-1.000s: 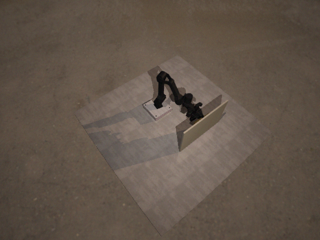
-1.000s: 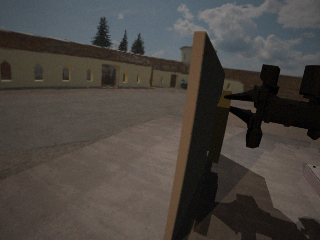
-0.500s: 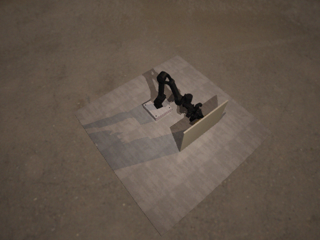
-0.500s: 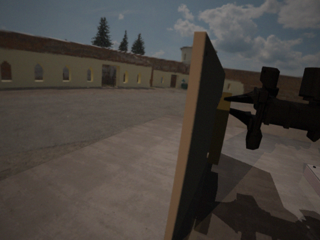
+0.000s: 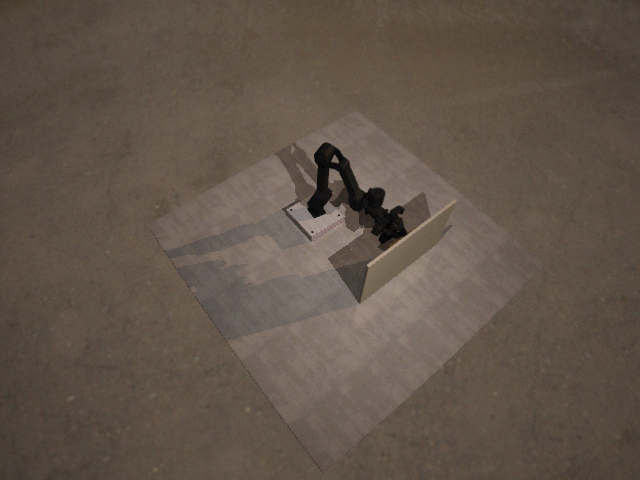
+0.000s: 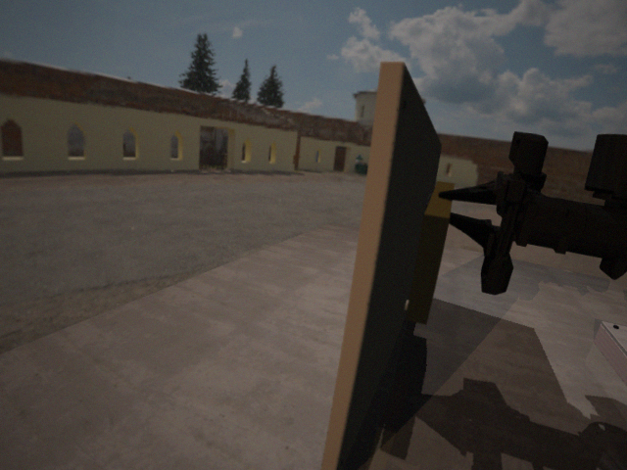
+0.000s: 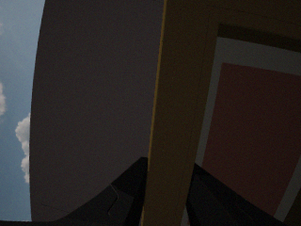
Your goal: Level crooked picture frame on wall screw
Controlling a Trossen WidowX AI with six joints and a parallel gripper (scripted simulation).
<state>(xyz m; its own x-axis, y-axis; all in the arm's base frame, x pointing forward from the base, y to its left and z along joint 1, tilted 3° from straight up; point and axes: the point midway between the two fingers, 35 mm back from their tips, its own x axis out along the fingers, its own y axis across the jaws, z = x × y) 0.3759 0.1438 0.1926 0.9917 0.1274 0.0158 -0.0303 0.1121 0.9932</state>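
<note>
The picture frame [image 6: 430, 262] [image 7: 181, 94] has a yellow-brown border, a pale mat and a dark red picture. It stands close in front of the upright wall panel [image 5: 413, 248] [image 6: 371, 227] [image 7: 94, 94]. My gripper [image 6: 445, 206] [image 7: 166, 166] is shut on the frame's border, with one dark finger on each side of its left bar in the wrist view. In that view the bar leans, its top further right than its bottom. The screw and the notched strip are hidden, and I cannot tell from these views how far the frame is from level.
The panel's top edge is near the gripper in the wrist view, with sky beyond it. The arm's base stands on a white plate [image 5: 305, 222] [image 6: 609, 336] on the grey square floor slab [image 5: 372, 361], on the gripper's side of the panel.
</note>
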